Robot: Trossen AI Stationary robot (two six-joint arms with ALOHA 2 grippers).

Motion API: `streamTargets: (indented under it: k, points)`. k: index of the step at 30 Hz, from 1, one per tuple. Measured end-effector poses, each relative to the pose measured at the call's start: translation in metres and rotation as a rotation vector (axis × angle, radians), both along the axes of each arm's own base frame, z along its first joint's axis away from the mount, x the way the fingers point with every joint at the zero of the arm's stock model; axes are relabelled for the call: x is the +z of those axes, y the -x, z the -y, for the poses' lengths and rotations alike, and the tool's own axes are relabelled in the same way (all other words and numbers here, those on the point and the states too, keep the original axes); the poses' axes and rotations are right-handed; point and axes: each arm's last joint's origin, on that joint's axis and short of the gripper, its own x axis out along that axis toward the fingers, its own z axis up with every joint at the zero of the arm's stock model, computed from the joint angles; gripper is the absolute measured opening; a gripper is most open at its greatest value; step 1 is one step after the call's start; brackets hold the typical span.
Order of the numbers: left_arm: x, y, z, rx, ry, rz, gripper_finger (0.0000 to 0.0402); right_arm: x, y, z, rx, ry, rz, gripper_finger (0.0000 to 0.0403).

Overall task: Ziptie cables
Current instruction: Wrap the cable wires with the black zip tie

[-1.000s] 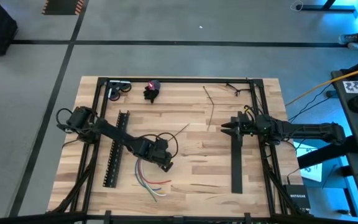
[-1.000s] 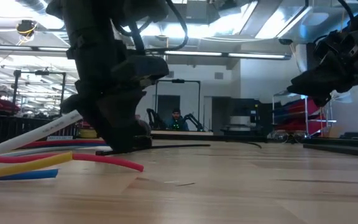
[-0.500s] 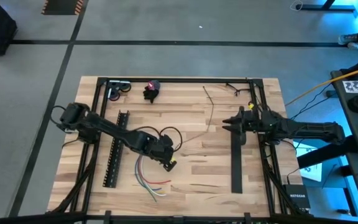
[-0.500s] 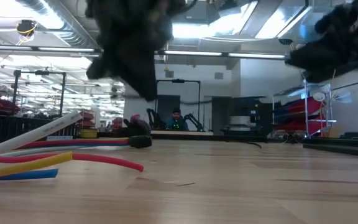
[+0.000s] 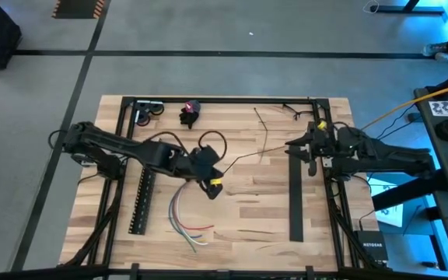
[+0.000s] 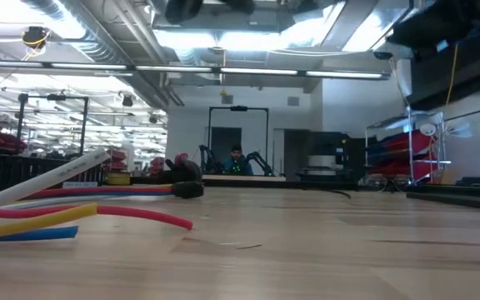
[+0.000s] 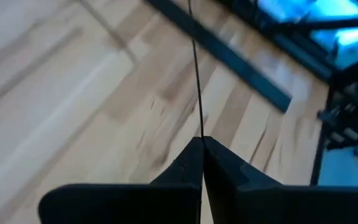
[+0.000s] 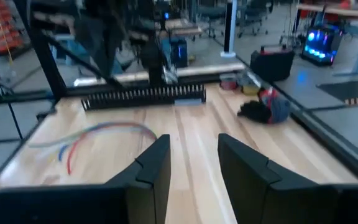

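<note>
left tool point(image 7: 202, 144) base cropped, cables point(image 6: 65, 204) cut at edge

"NETGEAR" legible on dark box point(image 5: 372, 250) at table's right corner; other labels unreadable.

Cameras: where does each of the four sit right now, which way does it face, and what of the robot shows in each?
High view: overhead, straight down on the table; both arms, left gripper, right gripper.
Low view: tabletop height, looking level into the room; the cables up close, arms only as dark shapes above.
Left wrist view: left gripper shut on a zip tie.
Right wrist view: open right gripper, facing the slotted bar.
Shared: high and right wrist views both show the cables.
</note>
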Motion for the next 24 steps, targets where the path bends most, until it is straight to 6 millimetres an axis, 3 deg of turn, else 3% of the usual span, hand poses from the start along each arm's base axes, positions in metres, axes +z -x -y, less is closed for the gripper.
streamTargets:
  k: [7,12,24]
  points:
    - [0.018,-0.017,-0.006,0.019,-0.056,0.240,0.0000,0.012,-0.018,0.000,0.033,-0.085,0.096,0.0126]
    - [0.020,-0.030,-0.013,0.041,-0.053,0.338,0.0000,0.022,-0.036,0.001,0.056,-0.070,0.216,0.0126]
    - [0.017,-0.042,-0.016,0.043,-0.070,0.394,0.0000,0.043,-0.069,0.004,0.067,-0.072,0.468,0.0126]
